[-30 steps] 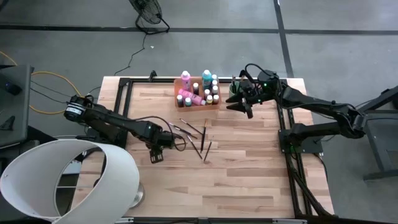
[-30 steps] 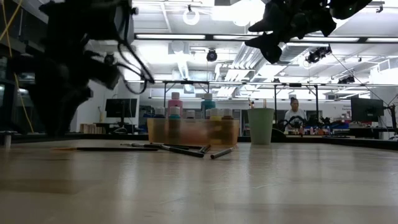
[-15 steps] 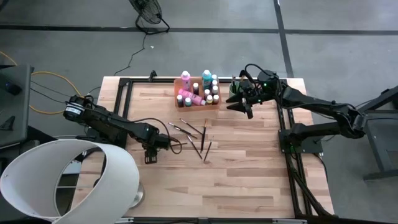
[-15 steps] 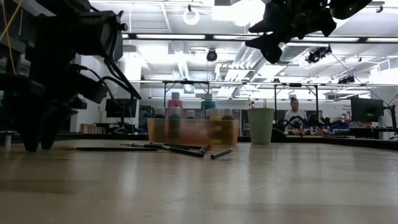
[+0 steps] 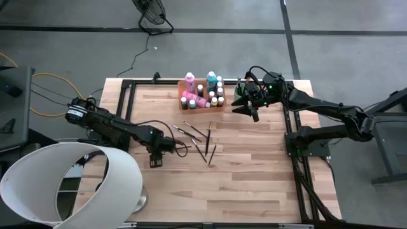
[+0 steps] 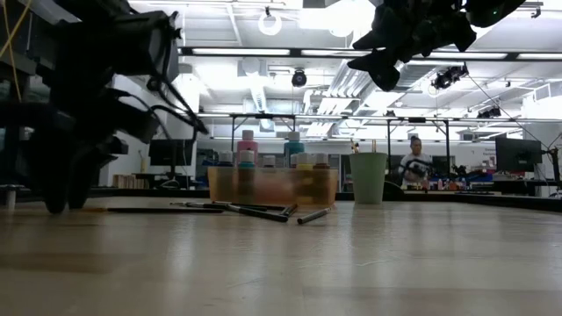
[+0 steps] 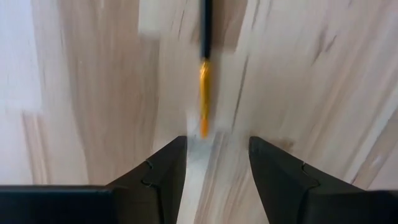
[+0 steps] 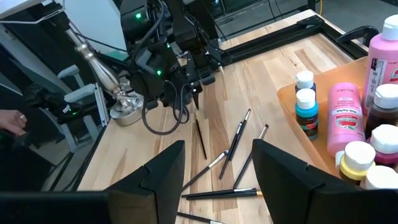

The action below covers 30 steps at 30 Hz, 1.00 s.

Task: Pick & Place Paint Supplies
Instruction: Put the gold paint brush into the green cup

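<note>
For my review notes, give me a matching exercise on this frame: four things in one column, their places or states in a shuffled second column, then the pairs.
1. translucent orange rectangular tray
2. light green cup
3. left gripper
4. right gripper

A. jaws open, low over the wooden table by a paintbrush's end
B. holds the paint bottles
C. raised beside the cup, jaws open
D. stands just right of the tray, seen from above

Pairs: 1-B, 2-D, 3-A, 4-C

- Showing dark printed lines on the label of the pink paint bottle (image 8: 343, 118) in the orange tray (image 8: 292, 118), possibly a brand name, too small for reading.
- Carrying no legible text, number or sign anywhere else in these views.
</note>
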Tool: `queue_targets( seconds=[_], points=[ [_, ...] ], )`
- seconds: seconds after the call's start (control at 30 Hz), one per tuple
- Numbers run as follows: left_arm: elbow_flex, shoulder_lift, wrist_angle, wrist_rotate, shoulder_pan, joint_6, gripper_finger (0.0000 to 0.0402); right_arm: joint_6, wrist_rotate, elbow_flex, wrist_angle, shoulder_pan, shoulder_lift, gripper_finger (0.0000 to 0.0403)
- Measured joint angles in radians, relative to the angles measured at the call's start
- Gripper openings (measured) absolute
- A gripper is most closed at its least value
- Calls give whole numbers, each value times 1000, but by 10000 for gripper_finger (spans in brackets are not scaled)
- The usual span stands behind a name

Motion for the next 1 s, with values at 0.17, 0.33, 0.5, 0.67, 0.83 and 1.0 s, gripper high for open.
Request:
queue_targets(
  seconds=[0.17,0.33,0.5,0.67,0.83,1.0],
  points=[
    [3,0,31,4,0,3,168,-1,0,0,0,0,0,181],
    [3,0,35,6,0,3,165,-4,0,0,0,0,0,181],
    [-16,-3,43,3,0,-33,136,-7,0,0,-1,0,0,181],
    [-27,-4,61,-6,1,-67,87,-7,0,0,-8,0,0,181],
    [-27,-3,50,-15,1,-69,39,-7,0,0,-29,0,0,181],
    [-28,-2,54,-12,1,-69,4,-7,0,0,-44,0,0,181]
  ],
)
